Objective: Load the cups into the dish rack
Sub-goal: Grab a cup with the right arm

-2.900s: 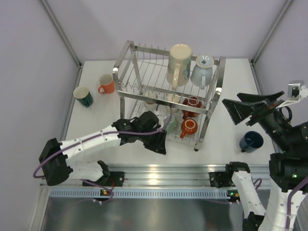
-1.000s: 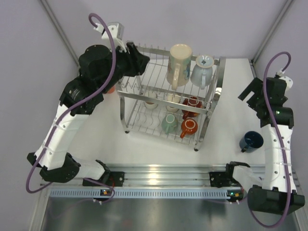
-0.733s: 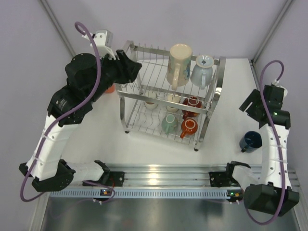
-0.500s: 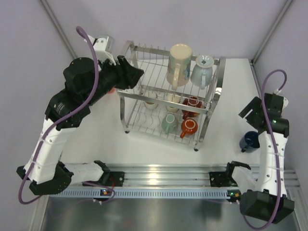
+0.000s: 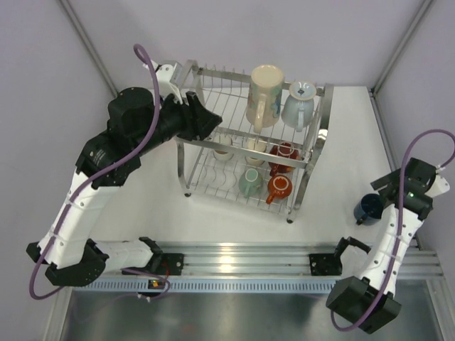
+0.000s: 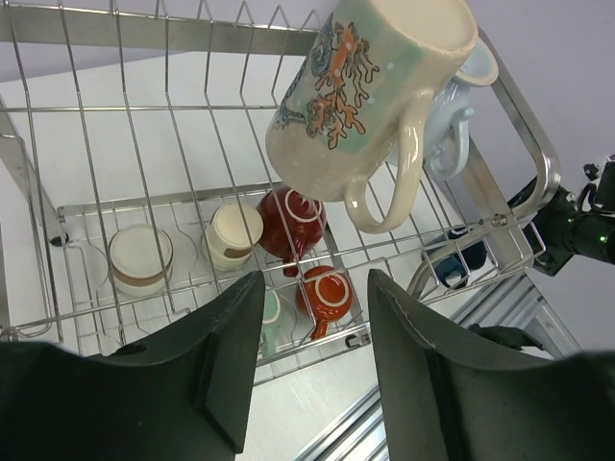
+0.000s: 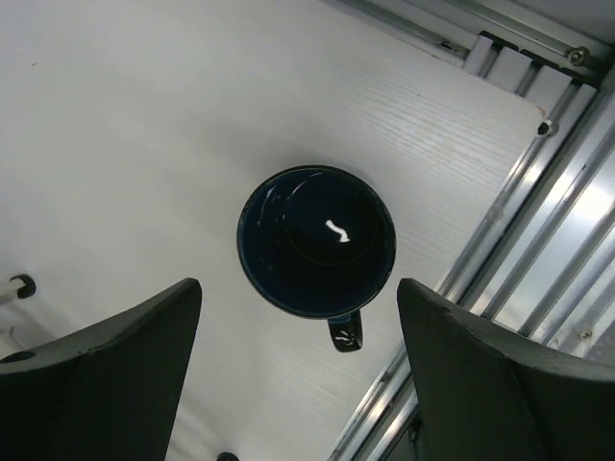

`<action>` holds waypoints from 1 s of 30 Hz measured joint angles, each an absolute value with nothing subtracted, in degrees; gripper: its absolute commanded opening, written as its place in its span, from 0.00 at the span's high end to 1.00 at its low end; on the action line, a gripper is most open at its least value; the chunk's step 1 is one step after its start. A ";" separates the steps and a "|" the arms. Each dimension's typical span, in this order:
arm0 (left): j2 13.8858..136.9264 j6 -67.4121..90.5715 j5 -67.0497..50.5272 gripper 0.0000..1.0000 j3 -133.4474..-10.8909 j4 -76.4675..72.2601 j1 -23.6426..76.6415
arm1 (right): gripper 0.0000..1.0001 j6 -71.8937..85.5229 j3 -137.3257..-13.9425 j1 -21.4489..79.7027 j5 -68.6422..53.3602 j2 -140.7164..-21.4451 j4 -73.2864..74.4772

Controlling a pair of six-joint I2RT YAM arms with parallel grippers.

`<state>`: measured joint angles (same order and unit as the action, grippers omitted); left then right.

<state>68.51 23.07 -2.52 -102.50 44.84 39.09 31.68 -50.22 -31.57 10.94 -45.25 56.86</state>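
Note:
The dish rack (image 5: 316,135) stands mid-table. Its upper tier holds a tall printed mug (image 5: 264,96) and a pale blue-grey cup (image 5: 298,103). The lower tier holds two cream cups (image 6: 235,230), a red cup (image 6: 288,216), an orange cup (image 6: 332,293) and a mint cup (image 6: 272,312). A navy cup (image 7: 317,240) stands upright on the table right of the rack, its handle toward the rail. My left gripper (image 6: 312,384) is open and empty, high over the rack's left end (image 5: 206,122). My right gripper (image 7: 303,384) is open wide and empty, above the navy cup (image 5: 368,208).
The left arm hides the table left of the rack. An aluminium rail (image 5: 242,257) runs along the near edge, close to the navy cup. Frame posts (image 5: 89,50) and grey walls close in the table's sides and back.
The left arm rose from the rack's front and its gripper swung back over the upper tier. The right arm pulled back toward the near right and now hangs over the navy cup.

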 measured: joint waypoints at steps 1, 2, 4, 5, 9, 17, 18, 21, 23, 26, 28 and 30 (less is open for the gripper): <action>68.51 23.16 -2.52 0.47 -102.17 44.91 39.09 | 0.17 31.73 -49.41 -32.36 11.29 -44.95 56.82; 68.51 23.29 -2.52 0.47 -101.86 44.93 39.09 | 0.17 31.94 -48.66 -33.45 11.55 -44.66 56.84; 68.53 23.59 -2.52 0.47 -101.43 45.01 39.09 | 0.17 32.86 -47.03 -34.48 11.88 -44.10 57.04; 68.55 23.79 -2.52 0.47 -101.34 45.04 39.09 | 0.18 33.28 -46.48 -34.68 11.99 -44.01 57.04; 68.75 24.10 -2.52 0.47 -101.10 45.06 39.09 | 0.18 34.96 -44.93 -34.79 12.34 -43.92 56.40; 68.75 24.18 -1.63 0.47 -100.03 45.08 39.09 | 0.20 37.34 -40.77 -34.85 14.50 -44.45 54.08; 68.75 24.21 -1.43 0.47 -99.94 45.08 39.09 | 0.20 37.85 -40.49 -34.92 15.20 -44.69 53.84; 68.60 24.47 0.16 0.47 -99.13 45.06 39.09 | 0.20 39.94 -39.62 -35.03 16.56 -44.12 52.49; 68.42 24.75 1.26 0.47 -98.35 45.10 39.09 | 0.21 41.69 -38.87 -35.03 17.17 -44.01 51.55; 68.42 25.08 2.35 0.47 -98.04 45.12 39.09 | 0.24 43.51 -37.76 -35.05 17.63 -44.91 50.28; 68.38 25.19 2.83 0.47 -98.06 45.10 39.09 | 0.31 43.88 -36.77 -35.05 17.45 -45.80 48.49; 68.38 25.21 3.46 0.47 -98.08 45.10 39.09 | 0.46 44.12 -35.99 -35.07 17.15 -46.35 47.03</action>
<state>68.38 25.21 3.46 -98.08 45.10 39.09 44.12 -35.99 -35.07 17.15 -46.35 47.03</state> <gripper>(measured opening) 0.527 0.685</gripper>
